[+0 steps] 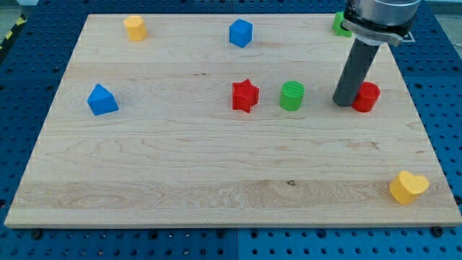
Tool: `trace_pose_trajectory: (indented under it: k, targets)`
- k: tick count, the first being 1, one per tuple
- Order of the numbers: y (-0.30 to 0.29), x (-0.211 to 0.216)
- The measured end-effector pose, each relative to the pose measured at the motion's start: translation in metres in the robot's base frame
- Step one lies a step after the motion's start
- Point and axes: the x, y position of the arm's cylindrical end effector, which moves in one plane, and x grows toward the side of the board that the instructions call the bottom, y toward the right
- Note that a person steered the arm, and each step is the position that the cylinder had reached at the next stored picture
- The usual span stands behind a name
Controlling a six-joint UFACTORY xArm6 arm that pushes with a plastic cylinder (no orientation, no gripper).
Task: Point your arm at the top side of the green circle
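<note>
Currently my tip (344, 102), a bare rod with no gripper, sits just left of the red cylinder (367, 96). Green circle (292, 95) mid-surface, leftward. Best: swing above it, avoiding contact.

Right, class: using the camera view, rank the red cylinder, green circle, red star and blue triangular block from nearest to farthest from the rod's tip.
Measured from my tip:
1. Red cylinder, right beside the tip, on its right.
2. Green circle, a short way to the view's left.
3. Red star, further left, past the green circle.
4. Blue triangular block, far over by the board's left edge.
</note>
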Motion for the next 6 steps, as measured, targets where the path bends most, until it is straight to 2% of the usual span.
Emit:
trace_pose_trajectory:
  k: [3,6]
  targets:
    - [0.016,0.000]
    - [-0.048,-0.040]
